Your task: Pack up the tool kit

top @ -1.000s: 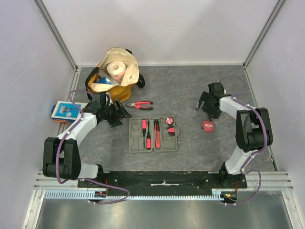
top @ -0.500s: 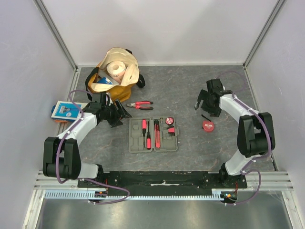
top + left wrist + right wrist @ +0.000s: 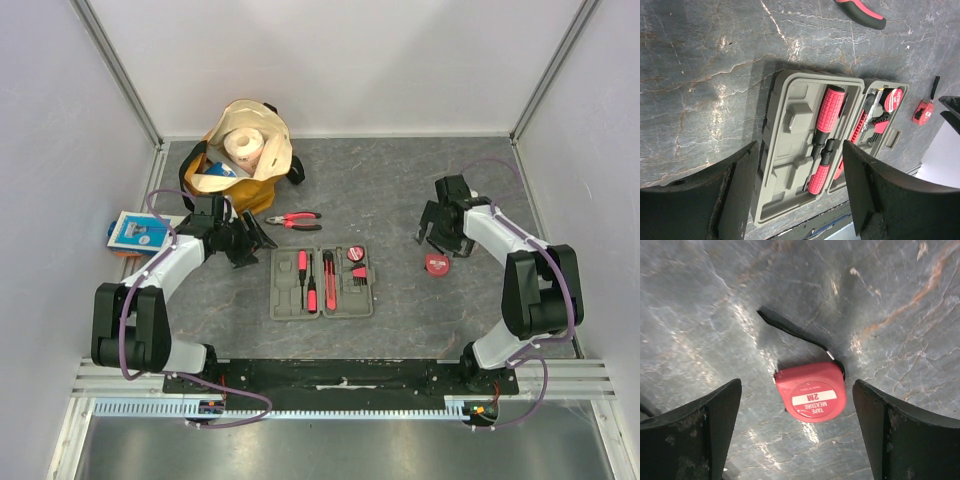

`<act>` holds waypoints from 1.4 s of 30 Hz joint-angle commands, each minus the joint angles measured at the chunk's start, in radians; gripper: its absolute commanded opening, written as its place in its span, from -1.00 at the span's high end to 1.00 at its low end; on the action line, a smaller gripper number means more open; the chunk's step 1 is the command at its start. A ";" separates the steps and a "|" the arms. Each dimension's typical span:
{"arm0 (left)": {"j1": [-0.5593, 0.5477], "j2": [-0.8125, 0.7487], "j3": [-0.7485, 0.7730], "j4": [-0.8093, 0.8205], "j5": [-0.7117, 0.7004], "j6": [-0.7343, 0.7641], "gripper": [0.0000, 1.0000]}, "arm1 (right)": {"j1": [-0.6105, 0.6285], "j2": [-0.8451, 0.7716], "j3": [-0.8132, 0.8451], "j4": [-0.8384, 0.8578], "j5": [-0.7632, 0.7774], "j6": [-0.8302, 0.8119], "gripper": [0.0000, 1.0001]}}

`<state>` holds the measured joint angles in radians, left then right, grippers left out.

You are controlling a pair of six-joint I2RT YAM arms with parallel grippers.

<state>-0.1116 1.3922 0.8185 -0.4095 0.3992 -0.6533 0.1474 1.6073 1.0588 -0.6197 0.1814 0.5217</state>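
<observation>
The grey hinged case [image 3: 322, 283] lies open mid-table with red-and-black screwdrivers [image 3: 304, 280] in its slots; it also shows in the left wrist view [image 3: 790, 150]. Red-and-black pliers [image 3: 294, 220] lie on the table behind the case. The red tape measure [image 3: 436, 263] lies flat right of the case, label up with its black strap out [image 3: 811, 392]. My right gripper [image 3: 441, 233] is open just above it, fingers either side, not touching. My left gripper [image 3: 252, 238] is open and empty, left of the case's far corner.
A tan-and-yellow bag [image 3: 243, 152] with a paper roll stands at the back left. A blue-and-white packet [image 3: 137, 233] lies at the left edge. White walls [image 3: 60, 200] close the table on three sides.
My right gripper moved a little toward the tape measure. The left arm, case and tools have not moved.
</observation>
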 commanded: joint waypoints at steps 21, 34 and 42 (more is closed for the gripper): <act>0.000 0.007 0.007 0.024 0.024 0.040 -0.43 | -0.002 0.042 -0.085 0.064 -0.060 -0.181 -0.96; 0.000 0.010 0.005 0.026 0.033 0.038 -0.42 | -0.002 0.023 -0.160 0.161 -0.082 -0.258 -0.90; 0.000 0.008 -0.004 0.037 0.041 0.032 -0.42 | -0.002 0.029 -0.171 0.183 -0.102 -0.267 -0.78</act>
<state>-0.1116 1.4006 0.8181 -0.4084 0.4149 -0.6483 0.1474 1.6325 0.9165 -0.4747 0.1051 0.2726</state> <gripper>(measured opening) 0.713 0.913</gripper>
